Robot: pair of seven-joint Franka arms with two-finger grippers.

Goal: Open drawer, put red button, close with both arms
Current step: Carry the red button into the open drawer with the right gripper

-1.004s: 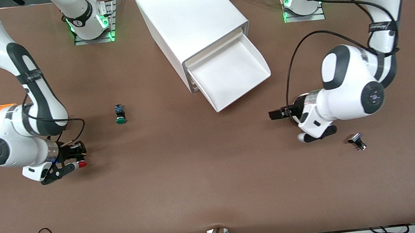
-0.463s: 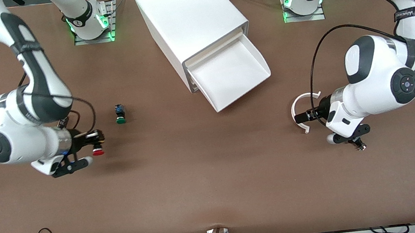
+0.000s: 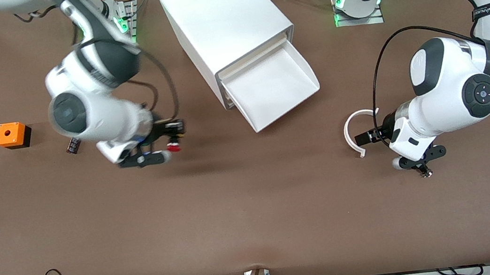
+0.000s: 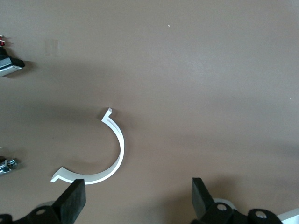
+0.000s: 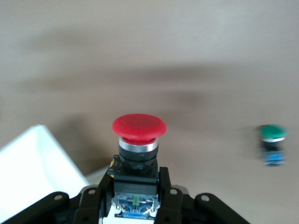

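Right gripper [image 3: 173, 142] clamped on the red button [image 3: 174, 146], raised above the table [image 3: 255, 212]. Left gripper [image 3: 364, 137] spread wide, high over the left arm's end.

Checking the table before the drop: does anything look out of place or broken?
A white curved piece, a loose half ring, lies on the table beside the open left gripper, toward the left arm's end. It looks like a snapped-off part, though from what I cannot tell.

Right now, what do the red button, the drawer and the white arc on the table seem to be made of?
Red button: probably plastic, matte red cap over a shiny, metal-looking ring and a black body.
Drawer: likely plastic, smooth, evenly white, thin walls.
Arc: probably rigid plastic, a thin matte white strip that keeps its curve.
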